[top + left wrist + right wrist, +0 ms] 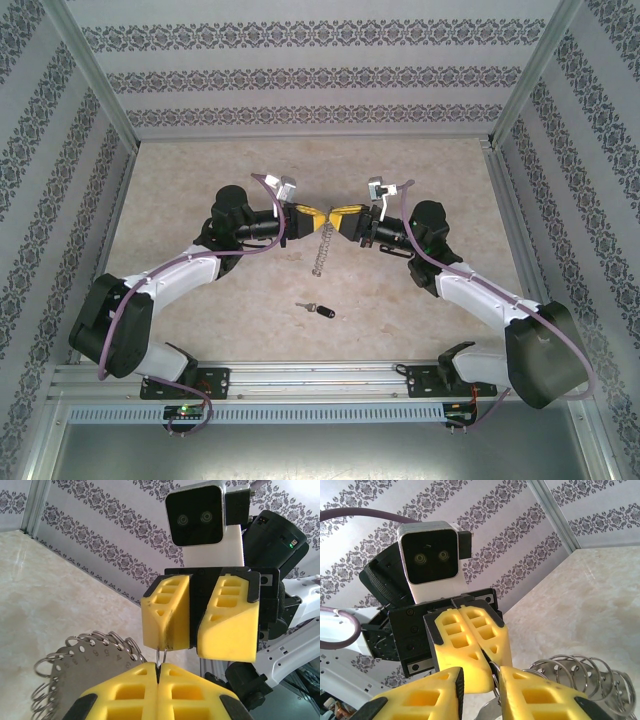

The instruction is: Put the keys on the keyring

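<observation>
Nearest us, the key (315, 309) lies flat on the marbled table (200, 180), well short of both pincers. It has a short silver blade and a black oblong head. Beyond it the keyring (322, 250) dangles under the meeting fingertips, a grey perforated plate fringed with wire loops. Our left gripper (314, 220) is clamped tight on its thin wire. Our right gripper (338, 222) stands parted, the wire in its gap.

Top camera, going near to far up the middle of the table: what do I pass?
Mounting rail → key → keyring → left gripper and right gripper, level with each other → patterned back wall.
</observation>
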